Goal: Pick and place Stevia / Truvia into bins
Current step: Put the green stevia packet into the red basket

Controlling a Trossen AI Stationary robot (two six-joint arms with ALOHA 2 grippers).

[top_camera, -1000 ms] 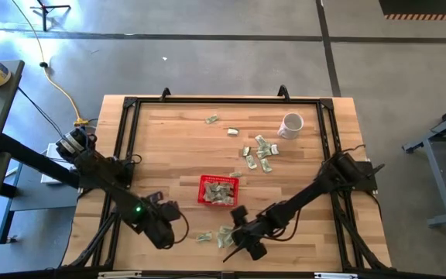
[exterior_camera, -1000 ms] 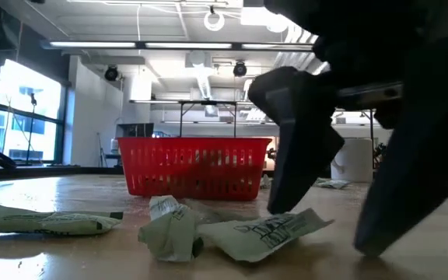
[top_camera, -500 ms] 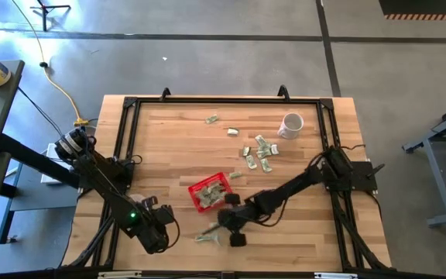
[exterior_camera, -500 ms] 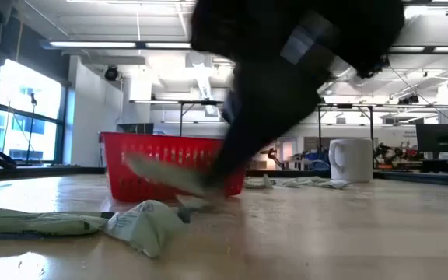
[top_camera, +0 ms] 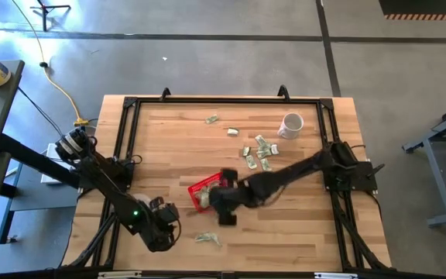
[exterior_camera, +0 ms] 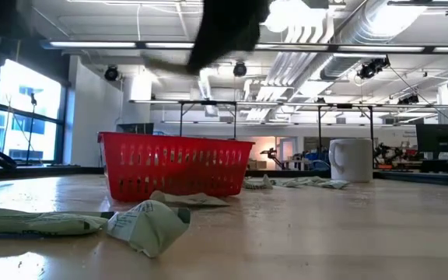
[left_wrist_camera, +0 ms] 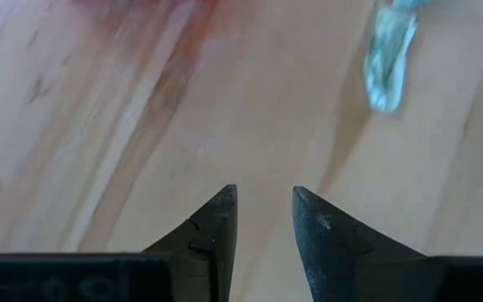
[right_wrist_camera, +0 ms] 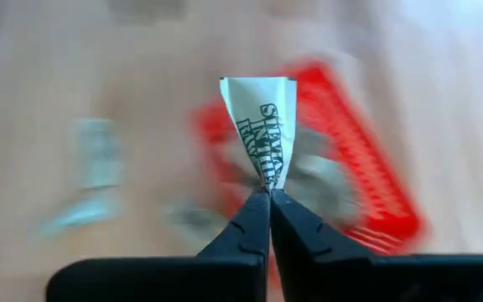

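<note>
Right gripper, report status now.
Right gripper shut on sachet, above red basket. Left gripper open, empty, near table edge. Nothing blocking.

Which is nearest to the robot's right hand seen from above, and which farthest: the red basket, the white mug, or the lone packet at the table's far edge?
From the right hand:
1. Red basket, right beside it.
2. Lone packet, far edge.
3. White mug, far right corner; farther than the packet.

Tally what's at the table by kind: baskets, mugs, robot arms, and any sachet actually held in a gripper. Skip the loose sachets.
red basket: 1
white mug: 1
robot arms, the left arm and the right arm: 2
sachet pinched in the right gripper: 1
Total: 5
</note>
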